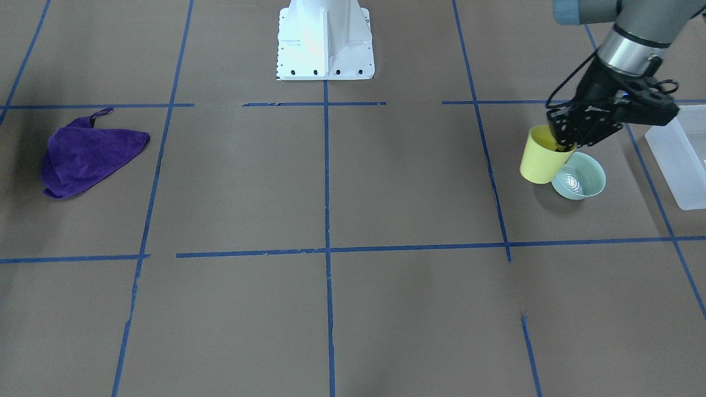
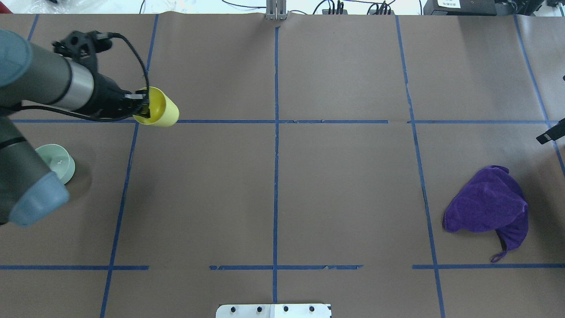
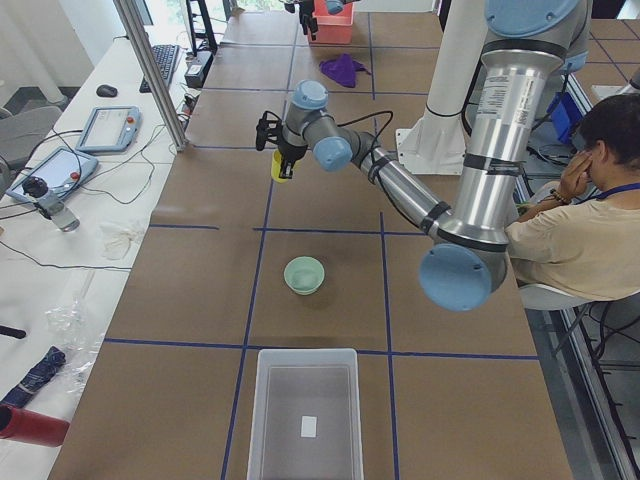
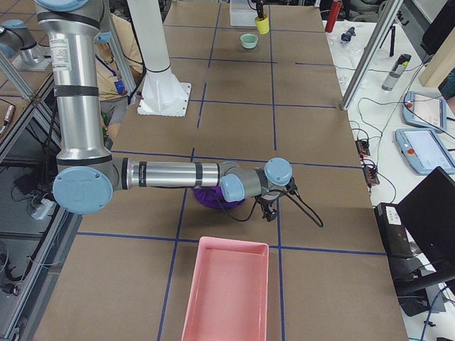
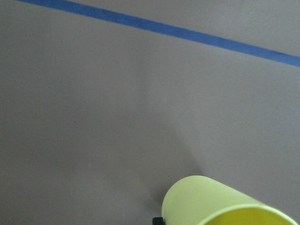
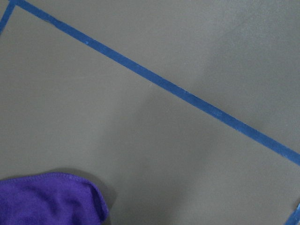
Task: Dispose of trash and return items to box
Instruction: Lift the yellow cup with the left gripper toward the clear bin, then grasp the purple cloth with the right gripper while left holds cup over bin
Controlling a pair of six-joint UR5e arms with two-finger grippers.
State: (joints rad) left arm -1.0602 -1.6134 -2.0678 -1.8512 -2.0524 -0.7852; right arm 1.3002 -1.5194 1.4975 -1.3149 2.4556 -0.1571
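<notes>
My left gripper (image 2: 143,108) is shut on the rim of the small yellow cup (image 2: 162,110), one finger inside it. The cup is held tilted above the table; it also shows in the front view (image 1: 543,162) and the left wrist view (image 5: 220,201). The pale green bowl (image 1: 579,175) stands upright on the table next to it, also in the overhead view (image 2: 59,162). The frosted-white box (image 3: 305,415) stands open at the table's left end, and part of it shows in the front view (image 1: 681,160). My right gripper (image 4: 269,209) hangs beside a purple cloth; I cannot tell whether it is open or shut.
A crumpled purple cloth (image 2: 490,205) lies on the right half of the table, also in the right wrist view (image 6: 47,199). A pink bin (image 4: 227,291) stands at the table's right end. Blue tape lines cross the brown table. A person (image 3: 580,230) sits beside the robot.
</notes>
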